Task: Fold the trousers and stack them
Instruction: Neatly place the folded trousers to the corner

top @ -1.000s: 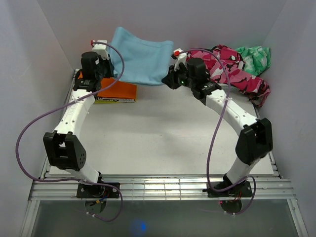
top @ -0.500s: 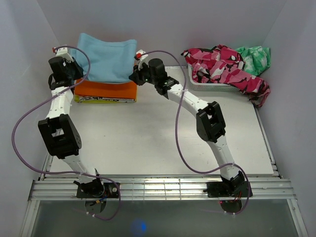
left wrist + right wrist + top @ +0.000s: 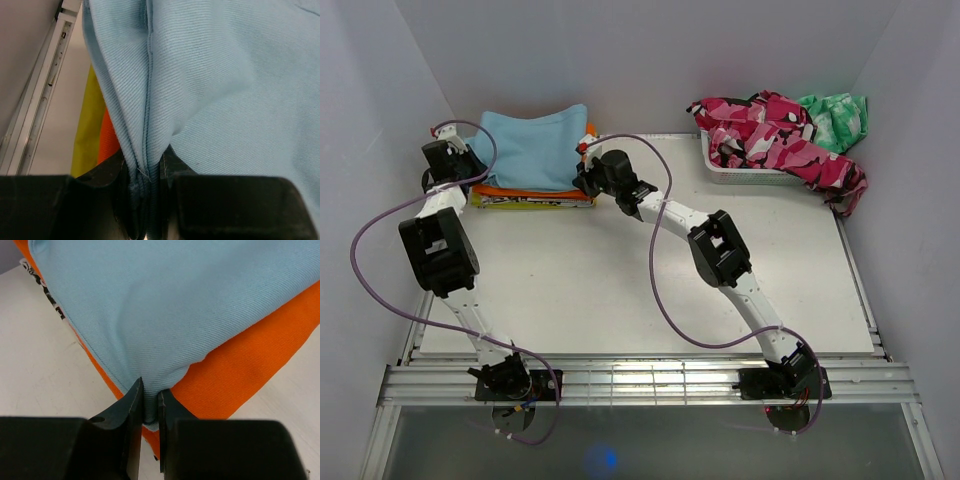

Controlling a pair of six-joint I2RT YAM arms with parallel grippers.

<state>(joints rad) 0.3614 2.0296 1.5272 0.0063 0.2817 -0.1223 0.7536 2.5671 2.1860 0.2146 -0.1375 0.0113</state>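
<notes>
Left wrist view is showing us the left gripper [image 3: 146, 212] nipping a seamed, folded edge of the light sky-blue soft cloth trousers [image 3: 225, 90]. Its black jaws are standing only a narrow way apart, and bunched cloth is filling the gap between them. On the right wrist view the right gripper [image 3: 150, 402] is pinching a corner of the trousers, its jaws nearly closed on a thin fold.

From above, we are seeing the trousers lying folded in a rough rectangle on top of the bright orange folded garment [image 3: 245, 365]. That garment is sitting on a flat yellow-and-white printed item [image 3: 532, 201]. The left gripper is holding the cloth at the pile's left edge and the right gripper at its right edge.

The pile is resting at the far left corner of the white table [image 3: 620, 290]. At the far right a white plastic basket [image 3: 760, 178] is holding a pink camouflage garment [image 3: 770, 135] that is spilling over its side, with a green patterned garment [image 3: 835, 112] just behind. Pale walls [image 3: 650, 50] are enclosing the table on three sides. A ribbed aluminium rail [image 3: 650, 380] is running along the near edge, and purple cables [image 3: 665, 290] are looping off both arms.
</notes>
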